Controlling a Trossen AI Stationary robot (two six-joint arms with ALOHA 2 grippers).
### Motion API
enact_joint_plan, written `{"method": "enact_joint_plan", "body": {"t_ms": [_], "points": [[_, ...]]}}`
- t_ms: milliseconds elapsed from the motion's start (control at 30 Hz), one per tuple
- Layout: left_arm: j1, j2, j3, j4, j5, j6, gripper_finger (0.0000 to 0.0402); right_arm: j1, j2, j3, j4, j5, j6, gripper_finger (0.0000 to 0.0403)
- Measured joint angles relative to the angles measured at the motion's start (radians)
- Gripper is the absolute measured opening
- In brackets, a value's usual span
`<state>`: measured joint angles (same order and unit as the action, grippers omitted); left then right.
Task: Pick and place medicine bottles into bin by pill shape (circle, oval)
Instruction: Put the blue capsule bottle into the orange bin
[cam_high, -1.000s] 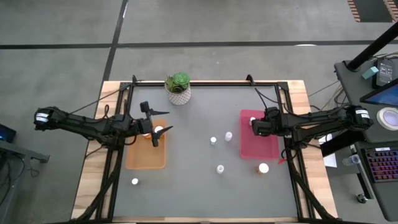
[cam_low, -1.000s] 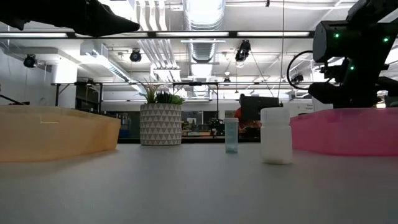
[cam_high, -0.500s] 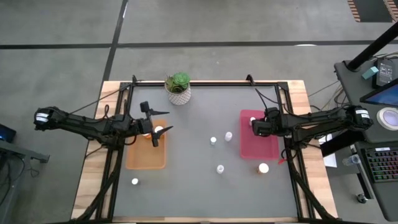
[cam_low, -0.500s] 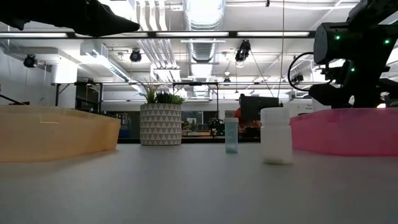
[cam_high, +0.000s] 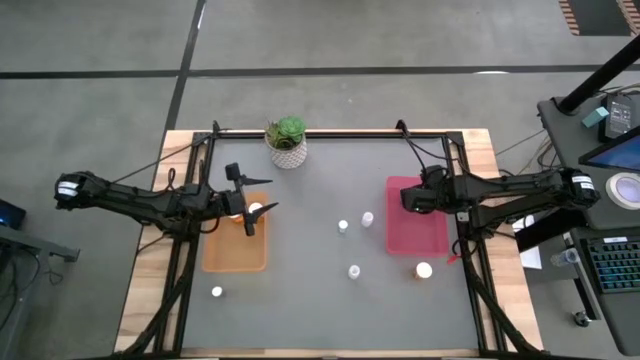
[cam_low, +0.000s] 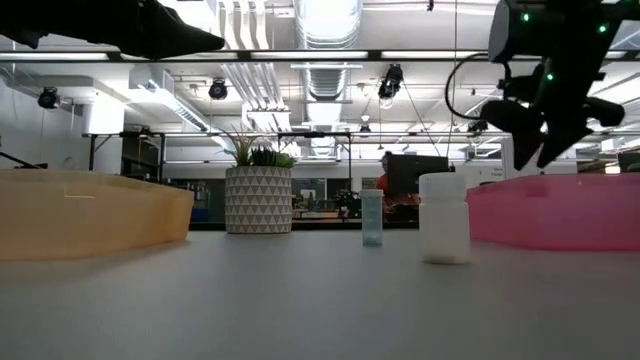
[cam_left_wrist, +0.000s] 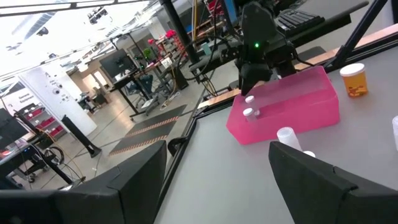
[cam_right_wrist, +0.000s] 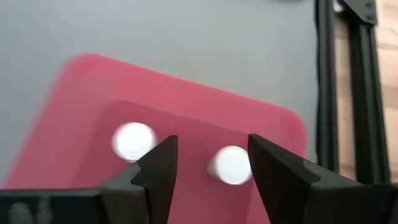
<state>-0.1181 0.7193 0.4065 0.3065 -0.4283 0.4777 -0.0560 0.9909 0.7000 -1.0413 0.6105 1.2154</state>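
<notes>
My right gripper (cam_high: 409, 197) hangs open and empty over the far end of the pink bin (cam_high: 420, 235), raised above its rim in the low view (cam_low: 553, 125). Two white-capped bottles (cam_right_wrist: 134, 140) (cam_right_wrist: 232, 164) stand in the bin below its fingers (cam_right_wrist: 211, 149). My left gripper (cam_high: 252, 205) is open and empty above the orange bin (cam_high: 232, 250), where a white cap (cam_high: 257, 210) shows. Loose bottles stand on the table: two small white ones (cam_high: 343, 226) (cam_high: 368, 218), another (cam_high: 354, 271), an orange one (cam_high: 424, 270) and one at the near left (cam_high: 217, 292).
A potted green plant (cam_high: 288, 140) stands at the table's far edge. In the low view a wide white bottle (cam_low: 444, 217) and a slim one (cam_low: 372, 217) stand between the orange bin (cam_low: 90, 215) and the pink bin (cam_low: 560, 210). Black frame rails run along the table's sides.
My right gripper has risen out of the pink bin and gone a little toward the table's far edge. The bottles in the bin have stayed where they were.
</notes>
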Motion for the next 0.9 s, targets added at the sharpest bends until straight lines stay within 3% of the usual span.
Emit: {"method": "enact_joint_plan", "body": {"t_ms": [233,367,667,900], "points": [[0.0,0.0,0.0,0.0,0.0,-0.071,0.0267,0.098,0.0,0.059,0.024,0.053,-0.076,0.0182],[0.0,0.004,0.0,0.0,0.0,-0.142,0.0267,0.18,0.0,0.061,0.134,0.076,-0.197,0.0182],[0.0,0.061,0.0,0.005,0.001,-0.319,0.0267,0.34,0.0,0.018,0.62,0.081,-0.664,0.0182],[-0.001,0.139,0.0,0.087,0.004,-0.395,0.0267,0.364,0.0,-0.073,1.04,0.06,-1.029,0.018]]}}
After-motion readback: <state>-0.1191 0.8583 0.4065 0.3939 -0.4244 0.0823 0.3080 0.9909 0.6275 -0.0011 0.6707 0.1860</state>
